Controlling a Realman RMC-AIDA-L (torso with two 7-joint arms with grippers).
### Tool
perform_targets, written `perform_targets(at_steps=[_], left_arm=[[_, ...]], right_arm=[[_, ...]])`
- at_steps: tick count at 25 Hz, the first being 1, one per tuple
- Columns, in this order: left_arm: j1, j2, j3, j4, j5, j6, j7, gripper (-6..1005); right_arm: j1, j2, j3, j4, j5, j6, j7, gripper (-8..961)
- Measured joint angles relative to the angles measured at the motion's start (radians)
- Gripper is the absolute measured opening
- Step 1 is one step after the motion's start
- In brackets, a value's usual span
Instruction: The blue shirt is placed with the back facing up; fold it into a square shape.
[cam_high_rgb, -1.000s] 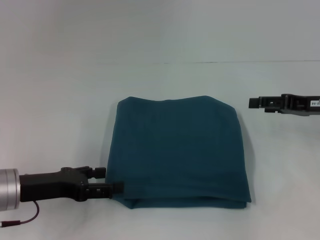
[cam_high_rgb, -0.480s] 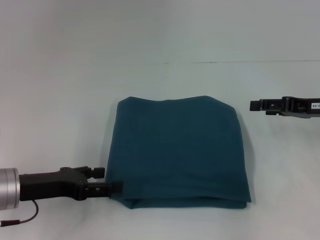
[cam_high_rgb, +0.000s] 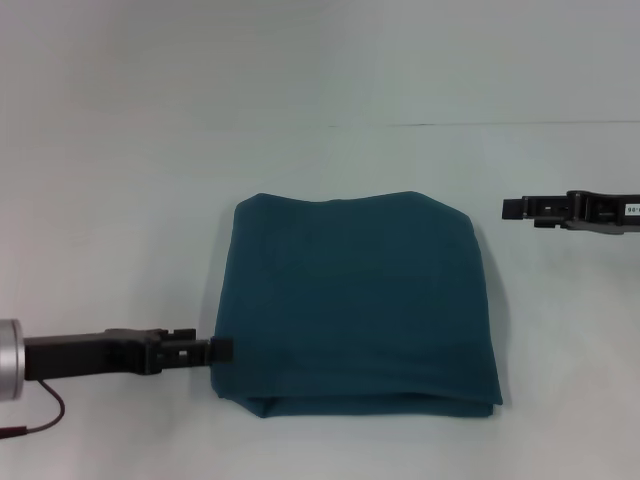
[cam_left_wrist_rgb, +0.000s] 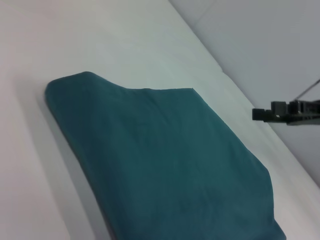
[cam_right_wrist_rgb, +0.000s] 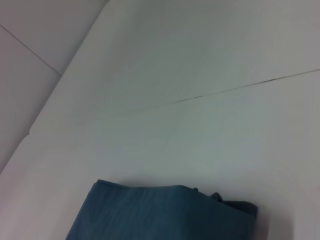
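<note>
The blue shirt (cam_high_rgb: 355, 305) lies folded into a near-square in the middle of the white surface (cam_high_rgb: 120, 200). The left gripper (cam_high_rgb: 222, 349) sits at its near-left edge, the right gripper (cam_high_rgb: 512, 208) off the far-right corner, apart from the cloth; both are open.

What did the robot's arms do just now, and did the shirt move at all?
The left gripper moved a little along the shirt's near left edge and turned flatter, its tip now level with that edge. The right gripper, apart from the shirt on its far right, slid slightly outward. The shirt stayed put, folded into a near square on the table.
</note>
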Motion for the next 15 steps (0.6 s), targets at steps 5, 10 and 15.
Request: perform_targets(at_steps=[5,10,15], left_arm=[[-0.008,0.006,0.003,-0.001,0.002,0.015,-0.058,903],[-0.013,0.011,-0.002,-0.001,0.025,0.033,-0.115,903],[-0.018,0.013,-0.002,-0.003,0.040,0.040,-0.187,903]], right_arm=[[0.001,-0.002,0.000,-0.001,0.000,-0.004,0.000,775],[-0.001,-0.005,0.003,-0.003,0.000,-0.005,0.000,775],[0.000,-0.009,0.003,-0.001,0.001,-0.004,0.000,776]])
